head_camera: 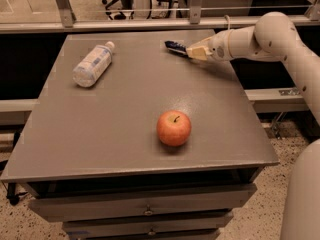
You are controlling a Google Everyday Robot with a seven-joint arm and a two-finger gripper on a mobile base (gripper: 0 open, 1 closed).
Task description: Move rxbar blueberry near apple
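Note:
The rxbar blueberry (pixel 175 47), a small dark blue flat bar, is at the far right part of the grey table (pixel 125 114). My gripper (pixel 191 51) reaches in from the right and is shut on the bar's right end; the bar sticks out to the left of the fingertips, low over the tabletop. The apple (pixel 174 128), red-orange with a short dark stem, sits upright near the table's front middle, well in front of the gripper and the bar.
A clear plastic bottle with a white label (pixel 93 64) lies on its side at the table's far left. My white arm (pixel 260 36) spans the right side above the table's right edge. Drawers (pixel 145 209) sit below the tabletop.

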